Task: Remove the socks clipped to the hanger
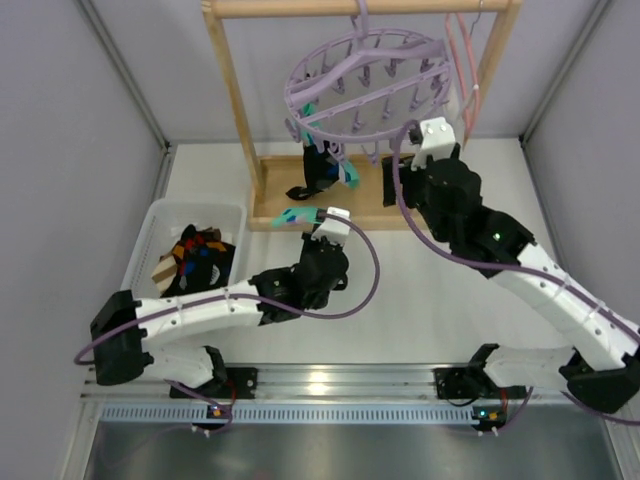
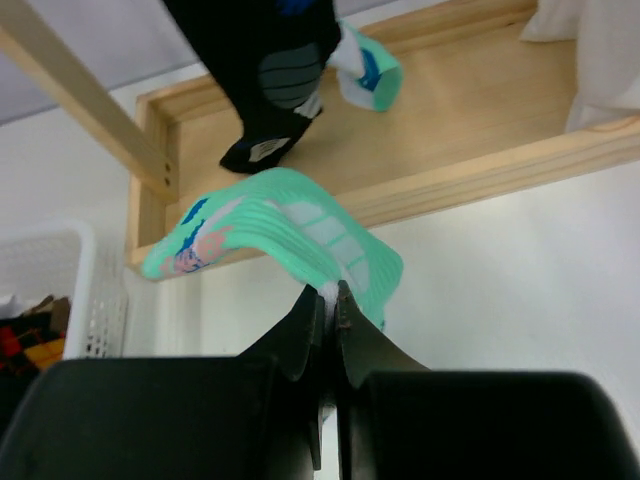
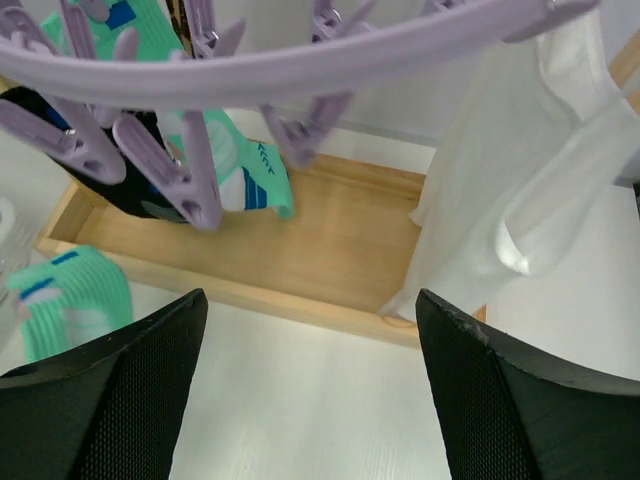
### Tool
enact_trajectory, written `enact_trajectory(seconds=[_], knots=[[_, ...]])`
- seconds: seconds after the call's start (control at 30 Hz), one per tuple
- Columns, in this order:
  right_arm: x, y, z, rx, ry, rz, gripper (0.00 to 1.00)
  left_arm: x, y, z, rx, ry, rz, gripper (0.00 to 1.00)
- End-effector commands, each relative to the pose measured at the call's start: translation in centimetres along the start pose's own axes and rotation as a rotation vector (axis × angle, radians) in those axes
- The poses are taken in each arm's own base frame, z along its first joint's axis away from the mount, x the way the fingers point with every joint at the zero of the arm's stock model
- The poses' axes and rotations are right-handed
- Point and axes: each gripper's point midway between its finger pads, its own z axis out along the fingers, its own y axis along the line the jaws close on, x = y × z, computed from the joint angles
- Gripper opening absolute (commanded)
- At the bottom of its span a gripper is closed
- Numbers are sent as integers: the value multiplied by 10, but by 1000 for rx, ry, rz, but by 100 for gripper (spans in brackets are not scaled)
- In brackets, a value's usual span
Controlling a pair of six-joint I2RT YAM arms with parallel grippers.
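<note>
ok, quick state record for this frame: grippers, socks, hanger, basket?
left gripper: shut on a mint-green sock, off the hanger, by the front edge of the wooden stand
right gripper: open, empty, just below the hanger ring
on hanger: black sock, second mint-green sock
basket: white, at left, holds several dark patterned socks
other: white garment hanging at the right of the stand

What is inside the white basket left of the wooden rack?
A heap of patterned socks, black, orange and tan. The basket floor beneath them is covered, so their number is unclear.
</note>
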Motion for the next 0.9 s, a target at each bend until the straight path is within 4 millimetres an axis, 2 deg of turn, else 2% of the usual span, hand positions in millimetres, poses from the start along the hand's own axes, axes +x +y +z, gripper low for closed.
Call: enact_trajectory(seconds=[0.0, 0.03, 0.1, 0.17, 0.2, 0.27, 0.3, 0.33, 0.37, 0.4, 0.43, 0.47, 0.5, 0.53, 0.57, 0.6, 0.63, 0.67, 0.7, 0.73, 0.8, 0.87], knots=[[-18, -14, -32, -40, -98, 144, 82, 14, 42, -15, -103, 99, -44, 0], [-7, -16, -34, -38, -84, 143, 82, 8, 50, -18, -111, 104, -71, 0], [-7, -28, -47, -20, -108, 176, 84, -5, 73, -22, -133, 97, -150, 0], [5, -36, -51, 9, -104, 192, 89, -17, 95, -28, -135, 97, -211, 0], [4, -43, -58, 20, -124, 210, 91, -20, 112, -23, -164, 106, -240, 0], [13, -44, -59, 22, -117, 219, 92, -32, 138, -26, -216, 97, -272, 0], [14, -46, -63, 21, -124, 226, 96, -37, 159, -24, -269, 97, -291, 0], [18, -47, -63, 25, -116, 225, 98, -53, 169, -25, -274, 83, -319, 0], [19, -48, -63, 28, -116, 225, 99, -56, 179, -25, -287, 99, -303, 0], [20, -50, -64, 34, -116, 226, 99, -58, 197, -19, -342, 110, -306, 0], [21, -50, -64, 35, -114, 223, 99, -74, 209, -18, -358, 89, -326, 0], [22, -50, -64, 35, -111, 222, 99, -75, 207, -13, -301, 118, -316, 0], [21, -49, -65, 30, -113, 227, 99, -69, 229, -1, -348, 156, -331, 0], [22, -49, -65, 31, -113, 228, 99, -80, 237, 3, -318, 154, -368, 0], [23, -50, -65, 33, -114, 230, 99, -77, 234, 10, -239, 185, -404, 0], [22, -49, -66, 26, -120, 236, 99, -68, 271, 13, -320, 203, -454, 0], [24, -48, -66, 21, -120, 239, 99, -59, 285, 19, -348, 230, -483, 0], [25, -47, -65, 13, -121, 241, 100, -51, 288, 23, -331, 258, -524, 0], [24, -45, -67, -1, -132, 252, 99, -39, 312, 23, -391, 268, -569, 0], [29, -43, -65, -5, -125, 248, 99, -18, 317, 28, -419, 319, -596, 0], [32, -41, -63, -13, -124, 247, 100, 9, 326, 33, -485, 369, -642, 0], [39, -39, -61, -20, -112, 242, 99, 51, 320, 44, -508, 460, -668, 0]])
